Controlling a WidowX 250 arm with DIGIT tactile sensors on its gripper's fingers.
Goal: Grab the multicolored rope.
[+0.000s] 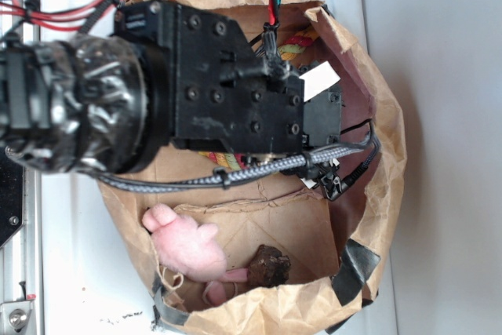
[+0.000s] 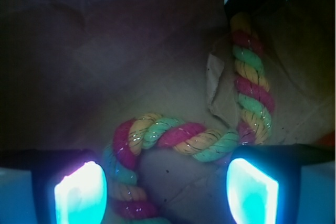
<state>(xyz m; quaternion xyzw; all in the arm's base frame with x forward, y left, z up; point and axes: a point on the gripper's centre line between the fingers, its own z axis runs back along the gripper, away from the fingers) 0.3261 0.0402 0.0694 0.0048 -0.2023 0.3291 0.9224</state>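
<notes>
The multicolored rope (image 2: 178, 139), twisted from red, yellow and pale green strands, lies bent on the floor of a brown paper bag. One stretch runs up the right side in the wrist view, another curves down beside the left finger. My gripper (image 2: 167, 191) is open just above it, with the glowing pads (image 2: 80, 196) wide apart and a bend of rope between them, untouched. From the exterior view the arm hides most of the rope; short pieces (image 1: 298, 43) peek out past the black gripper body (image 1: 318, 115).
The brown paper bag (image 1: 388, 154) has tall crumpled walls around the gripper. A pink plush toy (image 1: 186, 246) and a dark brown lump (image 1: 269, 265) lie in the bag's near part. The bag stands on a white surface (image 1: 439, 52).
</notes>
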